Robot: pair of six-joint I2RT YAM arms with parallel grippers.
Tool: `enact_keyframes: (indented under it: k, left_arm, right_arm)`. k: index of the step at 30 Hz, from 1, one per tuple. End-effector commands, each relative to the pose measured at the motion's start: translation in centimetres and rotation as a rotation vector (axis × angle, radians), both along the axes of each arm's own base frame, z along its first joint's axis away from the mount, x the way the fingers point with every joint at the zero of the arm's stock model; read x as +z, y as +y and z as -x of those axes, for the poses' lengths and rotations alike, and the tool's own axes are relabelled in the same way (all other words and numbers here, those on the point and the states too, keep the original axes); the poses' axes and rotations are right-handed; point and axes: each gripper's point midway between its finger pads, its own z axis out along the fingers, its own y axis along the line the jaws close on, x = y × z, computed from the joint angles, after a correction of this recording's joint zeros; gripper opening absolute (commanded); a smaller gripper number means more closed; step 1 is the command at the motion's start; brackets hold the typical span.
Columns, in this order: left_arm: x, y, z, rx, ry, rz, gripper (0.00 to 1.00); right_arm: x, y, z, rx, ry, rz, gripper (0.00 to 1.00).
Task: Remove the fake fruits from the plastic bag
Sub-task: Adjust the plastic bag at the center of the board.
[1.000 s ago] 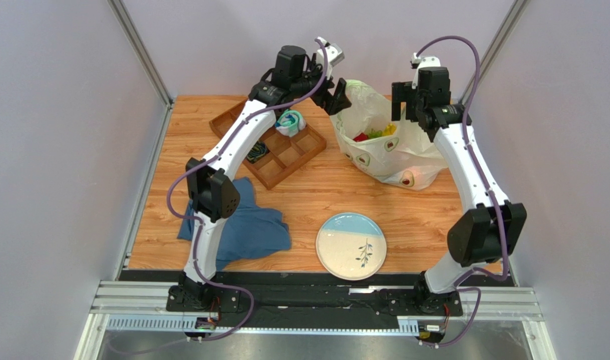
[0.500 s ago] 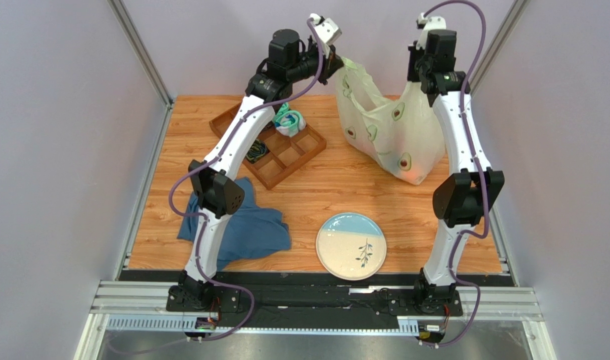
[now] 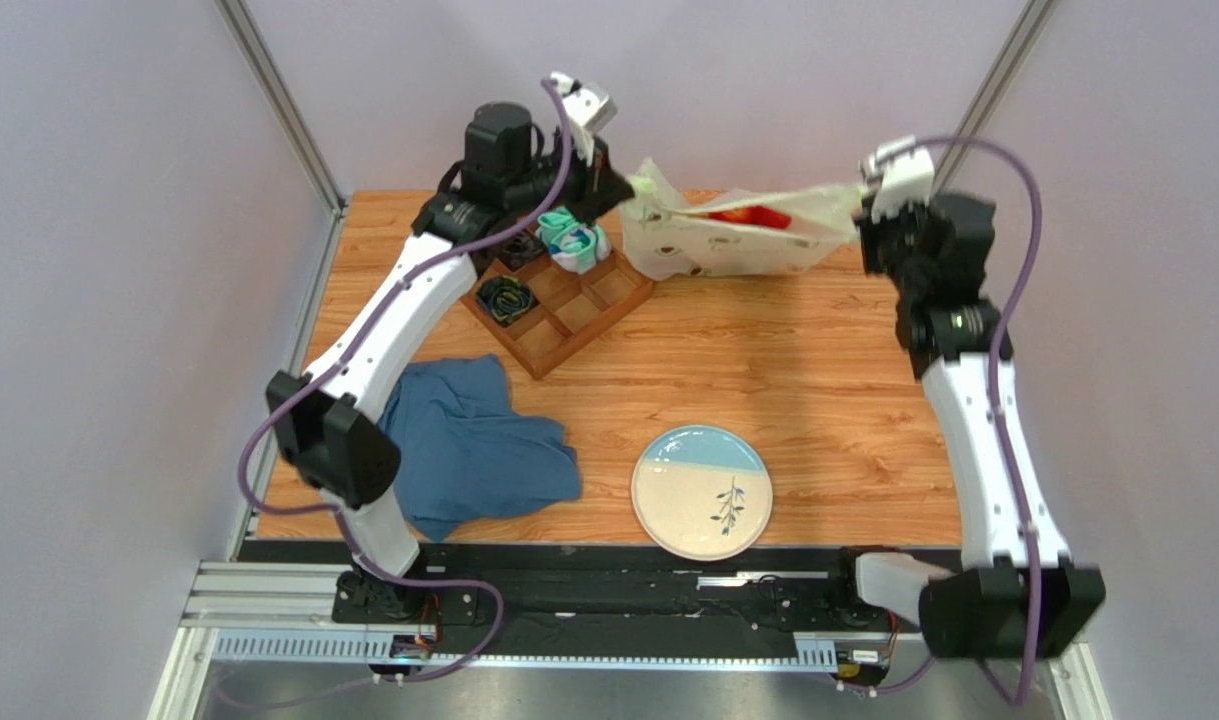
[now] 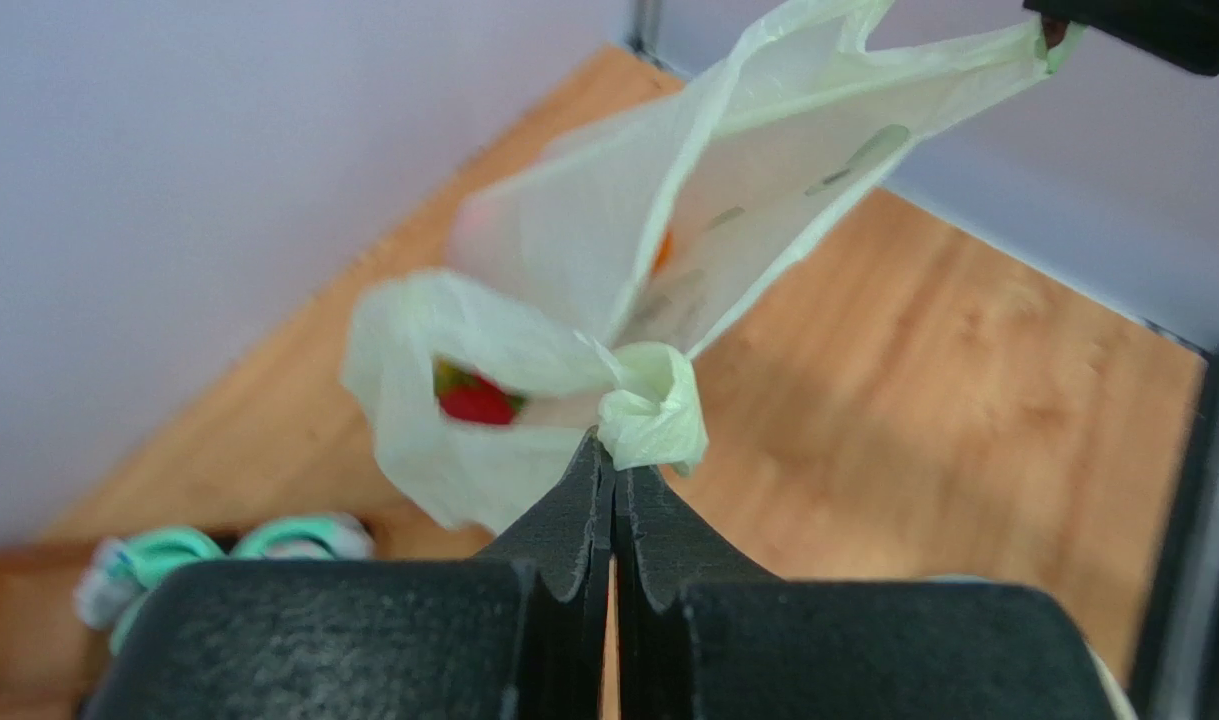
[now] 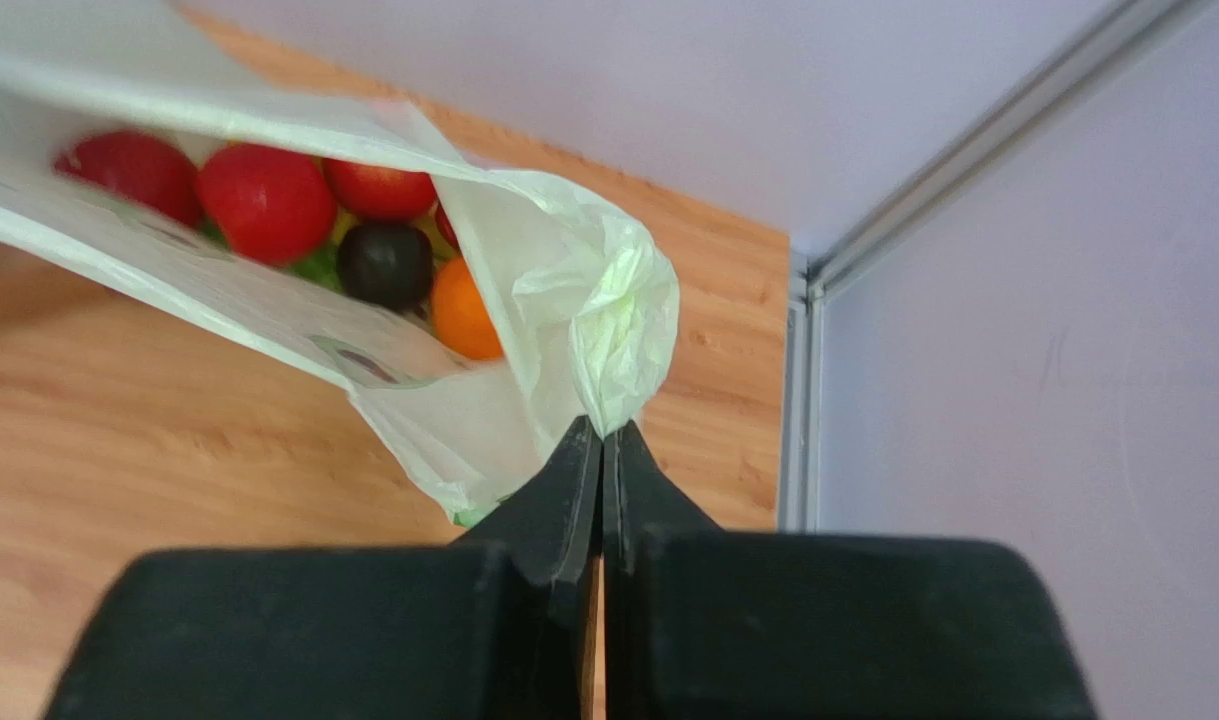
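The left tool point(image 4: 612, 450) was shut tight on one bunched end of the bag point(image 3: 728, 240). The right tool point(image 5: 600, 443) was shut tight on the other end. The bag was pulled out long between them, lying sideways over the far side of the table point(image 3: 811, 390). It looked lifted off the wood. The fruits point(image 3: 747, 218) were inside the bag. From the right wrist, red balls point(image 5: 262, 195), a dark ball point(image 5: 385, 263) and an orange ball point(image 5: 462, 312) showed through an opening in it. A tray point(image 3: 578, 315) sat to the left of the bag, with socks point(image 3: 570, 240) in it. A blue cloth point(image 3: 473, 450) and a plate point(image 3: 701, 491) lay near the front of the table, apart from each other.
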Motion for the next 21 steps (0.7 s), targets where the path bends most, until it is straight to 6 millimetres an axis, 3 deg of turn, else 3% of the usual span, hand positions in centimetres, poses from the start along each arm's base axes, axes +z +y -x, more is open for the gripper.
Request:
enact_keyframes:
  k: [1, 2, 4, 5, 6, 7, 8, 9, 11, 12, 14, 17, 20, 21]
  left_arm:
    - [-3.1, 0.5, 7.6, -0.107, 0.200, 0.033, 0.00]
    - [-3.9, 0.5, 8.7, -0.123, 0.230, 0.034, 0.00]
    - [-5.8, 0.7, 11.0, -0.148, 0.293, 0.048, 0.00]
    - [-6.2, 0.6, 11.9, -0.177, 0.312, 0.054, 0.00]
    - [-6.5, 0.7, 12.5, -0.185, 0.327, 0.052, 0.00]
    - [-6.8, 0.8, 13.1, -0.191, 0.335, 0.047, 0.00]
    - [-7.0, 0.9, 13.2, -0.190, 0.341, 0.044, 0.00]
    - [-7.1, 0.9, 13.3, -0.190, 0.345, 0.041, 0.00]
    - [-7.1, 0.9, 13.3, -0.193, 0.347, 0.039, 0.00]
    - [-7.1, 0.9, 13.3, -0.193, 0.351, 0.033, 0.00]
    - [-6.6, 0.8, 13.3, -0.211, 0.333, 0.026, 0.00]
    - [-6.8, 0.9, 12.9, -0.216, 0.298, -0.010, 0.00]
    - [-7.0, 1.2, 12.6, -0.202, 0.289, -0.040, 0.00]
    - [-7.3, 1.2, 12.6, -0.206, 0.284, -0.052, 0.00]
  right_arm:
    - [-9.7, -5.2, 6.2, -0.095, 0.160, 0.177, 0.00]
    - [-11.1, -5.9, 7.3, -0.111, 0.195, 0.185, 0.01]
    - [-13.0, -6.9, 9.5, -0.144, 0.262, 0.176, 0.33]
    - [-11.8, -7.4, 10.0, -0.166, 0.255, 0.160, 0.47]
    - [-10.6, -6.3, 10.1, -0.121, 0.244, 0.129, 0.66]
    - [-10.4, -5.0, 10.9, -0.070, 0.287, 0.080, 0.70]
    - [-5.7, -3.7, 10.6, -0.013, 0.201, 0.058, 0.73]
    - [-4.0, -1.5, 10.7, 0.085, 0.174, 0.003, 0.79]
    - [-0.9, 1.8, 10.8, 0.198, 0.144, -0.056, 0.82]
    - [2.1, 3.2, 11.0, 0.254, 0.084, -0.052, 0.84]
    - [2.4, 7.0, 10.5, 0.384, 0.088, -0.028, 0.82]
    - [-1.3, 10.4, 8.5, 0.489, 0.164, 0.015, 0.75]
    - [-7.0, 12.8, 7.1, 0.596, 0.317, 0.015, 0.55]
    - [-8.1, 13.7, 7.2, 0.659, 0.339, 0.037, 0.45]
